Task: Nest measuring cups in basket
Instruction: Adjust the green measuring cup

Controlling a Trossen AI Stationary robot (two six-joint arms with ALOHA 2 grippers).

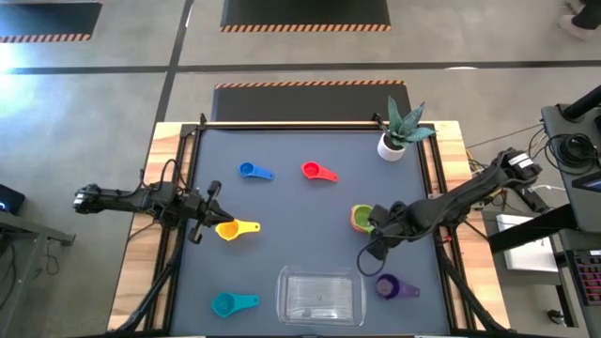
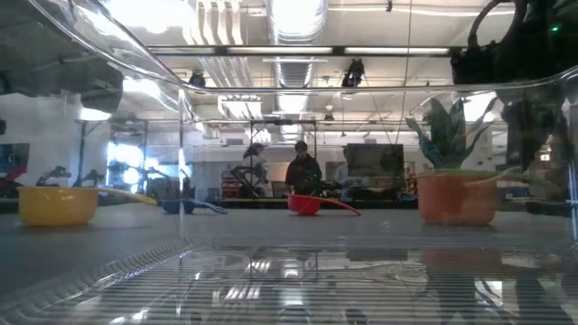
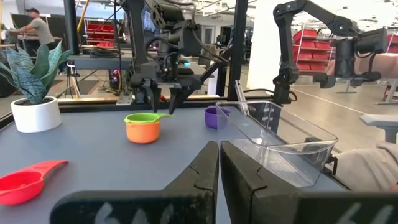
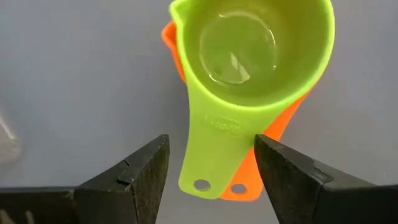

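Observation:
A green cup [image 4: 249,50] sits nested in an orange cup [image 4: 292,118] at the table's right [image 1: 362,217]. My right gripper [image 4: 211,168] is open, one finger on each side of their stacked handles [image 1: 380,223]. My left gripper [image 1: 202,221] is shut and empty, just left of the yellow cup [image 1: 230,228]; its fingers [image 3: 205,168] show pressed together. The blue cup [image 1: 249,171] and the red cup [image 1: 315,171] lie farther back. The teal cup [image 1: 230,303] and the purple cup [image 1: 394,287] flank the clear basket [image 1: 319,296] at the front; nothing shows inside it.
A white plant pot [image 1: 392,141] stands at the back right corner. Metal rails [image 1: 300,123] run along the mat's back and sides. A person [image 2: 302,167] stands far behind the table in the low view.

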